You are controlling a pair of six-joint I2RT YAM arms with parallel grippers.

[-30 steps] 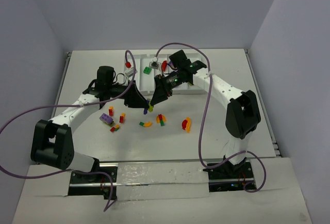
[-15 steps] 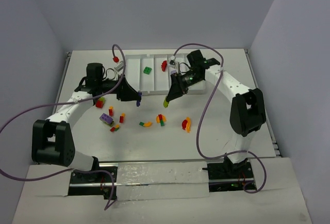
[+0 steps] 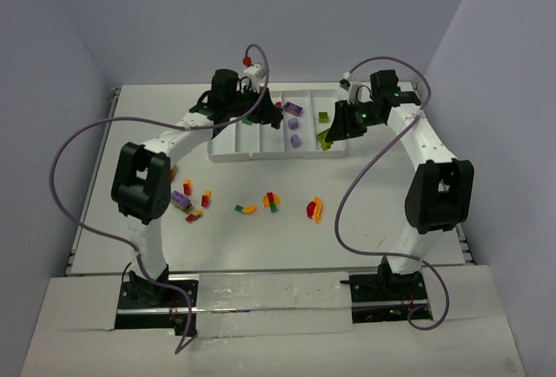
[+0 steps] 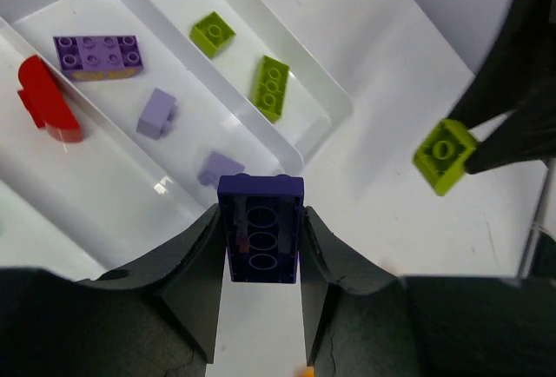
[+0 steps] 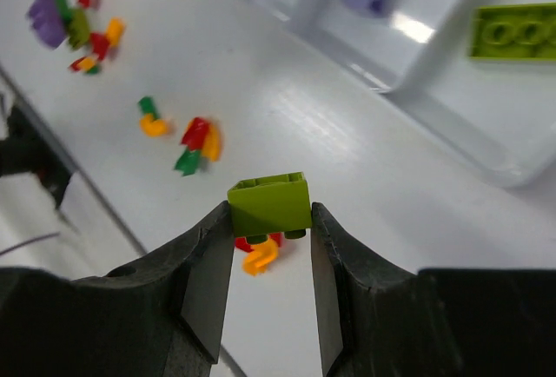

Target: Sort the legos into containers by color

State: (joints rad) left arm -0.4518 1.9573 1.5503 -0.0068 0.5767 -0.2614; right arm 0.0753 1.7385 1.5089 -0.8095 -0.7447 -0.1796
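Within the last second both arms have swung away from the loose bricks (image 3: pixel 271 201) on the table (image 3: pixel 391 212) and out to the white tray (image 3: pixel 233 141). The left gripper (image 4: pixel 261 260) now pinches a dark purple brick (image 4: pixel 261 221) over the edge of the compartment that holds other purple pieces (image 4: pixel 98 54). The right gripper (image 5: pixel 270 225) pinches a lime brick (image 5: pixel 270 201) above the tray's right end, over the compartment with two lime bricks (image 4: pixel 271 88). Both carries look almost done, so each arm probably needs only a short move over its matching slot and a release, with the scattered bricks left to sort
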